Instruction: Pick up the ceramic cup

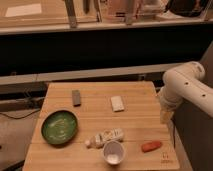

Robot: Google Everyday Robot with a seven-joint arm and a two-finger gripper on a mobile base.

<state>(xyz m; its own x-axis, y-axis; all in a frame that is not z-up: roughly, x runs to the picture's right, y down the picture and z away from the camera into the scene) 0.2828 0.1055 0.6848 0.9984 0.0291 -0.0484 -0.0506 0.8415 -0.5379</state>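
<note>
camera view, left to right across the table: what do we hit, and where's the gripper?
green plate → ceramic cup → orange item → gripper, hanging at the right edge of the table. Left out: dark block overlaps the plate's span; white bottle and white packet overlap the cup's.

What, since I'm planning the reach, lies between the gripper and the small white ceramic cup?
In the camera view, only bare wooden table lies between the gripper, at the table's right edge, and the small white ceramic cup.
</note>
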